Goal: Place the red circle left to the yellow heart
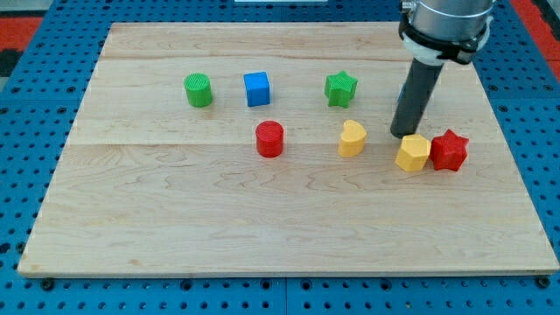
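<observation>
The red circle (269, 138) sits near the board's middle. The yellow heart (352, 138) lies to its right, with a gap about two blocks wide between them. My tip (402, 134) is to the right of the heart, just above the yellow hexagon (412, 152) toward the view's top, close to it. It is well away from the red circle.
A red star (450, 150) touches the yellow hexagon's right side. A green circle (199, 89), a blue cube (257, 88) and a green star (340, 87) stand in a row toward the view's top. The wooden board (262, 227) lies on a blue pegboard.
</observation>
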